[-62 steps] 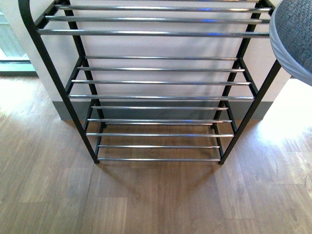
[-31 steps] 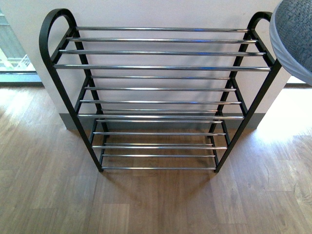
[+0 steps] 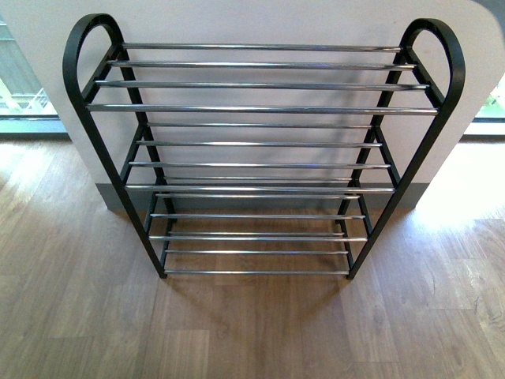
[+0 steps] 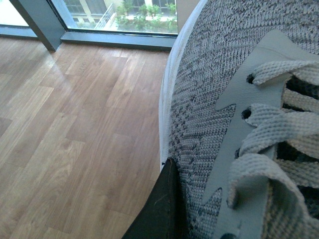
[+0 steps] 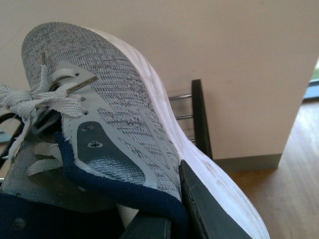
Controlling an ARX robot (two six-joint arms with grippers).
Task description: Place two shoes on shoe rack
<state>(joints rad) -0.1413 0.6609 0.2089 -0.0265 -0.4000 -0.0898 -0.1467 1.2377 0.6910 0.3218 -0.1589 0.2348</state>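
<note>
The shoe rack (image 3: 260, 109) stands at the robot's 12 o'clock on the wooden floor (image 3: 252, 332), its back against a white wall (image 3: 260, 20). Its black arched side frames rise at about 10 and 2 o'clock in the front view, and every tier of chrome rods is bare. Neither arm shows in the front view. The left gripper (image 4: 162, 204) holds the left-arm sneaker (image 4: 209, 99) clear above the floorboards. One black finger (image 4: 159, 214) is pressed against the sneaker's grey knit side just below the white sole edge, and its partner is hidden behind the shoe. Grey laces (image 4: 279, 114) cross the eyelets, and a window (image 4: 124, 15) lies beyond. The right gripper (image 5: 172, 214) is clamped on the right-arm sneaker (image 5: 114, 84), with the navy collar (image 5: 119, 186) pinched between its fingers and the outer finger (image 5: 209, 214) lying along the white sole (image 5: 164, 99). One black rack post shows just behind this shoe, apart from it.
</note>
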